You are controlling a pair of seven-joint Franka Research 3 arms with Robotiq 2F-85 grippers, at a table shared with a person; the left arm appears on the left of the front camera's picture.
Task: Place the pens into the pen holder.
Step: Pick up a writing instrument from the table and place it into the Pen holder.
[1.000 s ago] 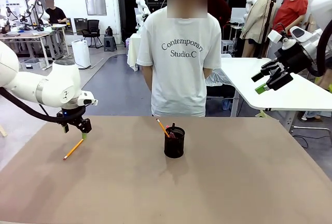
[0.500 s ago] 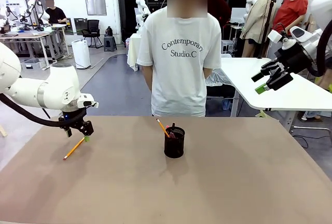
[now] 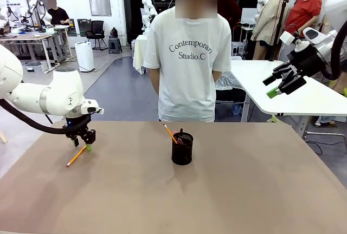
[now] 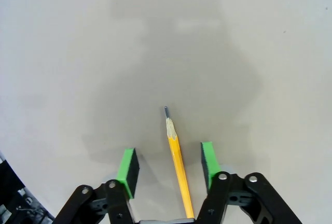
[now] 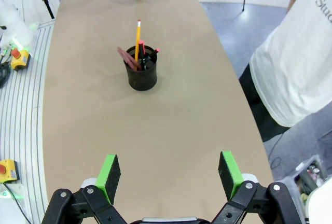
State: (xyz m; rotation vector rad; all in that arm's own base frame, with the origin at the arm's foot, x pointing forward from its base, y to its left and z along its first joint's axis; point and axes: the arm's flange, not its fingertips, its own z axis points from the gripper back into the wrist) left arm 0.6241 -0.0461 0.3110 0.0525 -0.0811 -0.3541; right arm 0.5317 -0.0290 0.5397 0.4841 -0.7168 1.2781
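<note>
Yellow pencil [image 4: 177, 154] lies flat on the table [image 3: 244, 190], well left of the pen holder [image 3: 182, 151]; in the left wrist view its long axis runs away from the gripper, sharpened tip farthest out, blunt end cut off under the gripper body. It sits between the green pads [image 4: 127, 165], nearer one pad, touching neither. Left gripper [image 4: 168, 162] fingers apart, straddling it. Holder contains an orange pencil [image 5: 138, 38], a brownish-red one and a black pen, partly overlapping. Right gripper [image 5: 168, 175], far right of the holder, raised, fingers wide apart, empty.

Besides the yellow pencil, only the pen holder [image 3: 182, 152] interrupts the table [image 3: 244, 190], mid-table.
</note>
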